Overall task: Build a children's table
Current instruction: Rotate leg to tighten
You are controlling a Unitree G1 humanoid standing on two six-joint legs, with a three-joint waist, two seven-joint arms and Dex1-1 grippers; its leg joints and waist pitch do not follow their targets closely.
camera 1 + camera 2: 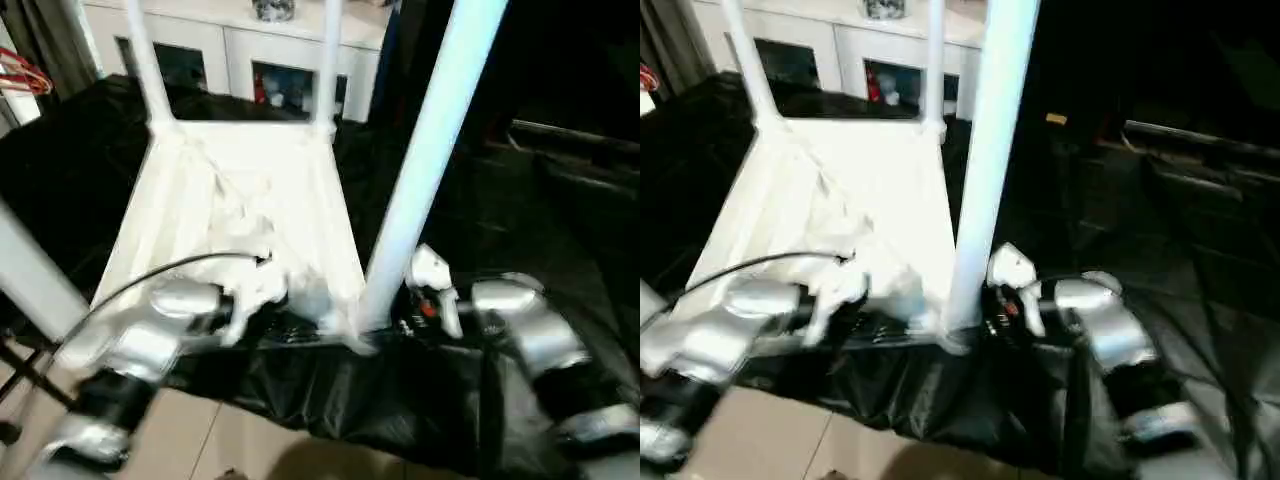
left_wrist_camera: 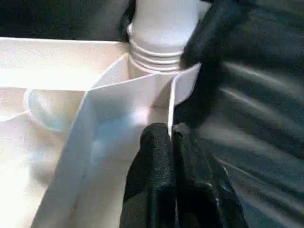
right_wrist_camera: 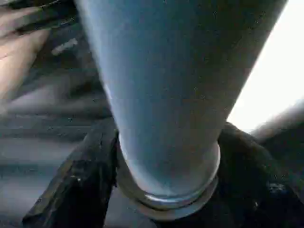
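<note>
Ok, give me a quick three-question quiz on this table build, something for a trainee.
1. True or false: the tabletop lies with its ribbed underside facing up.
2. What is the right gripper closed around? A) a cabinet door B) the base of the near right leg C) a cable
3. Fill in: the left gripper pinches the tabletop's thin ____ just beside the corner socket.

Key: 1 true; 2 B; 3 rim.
</note>
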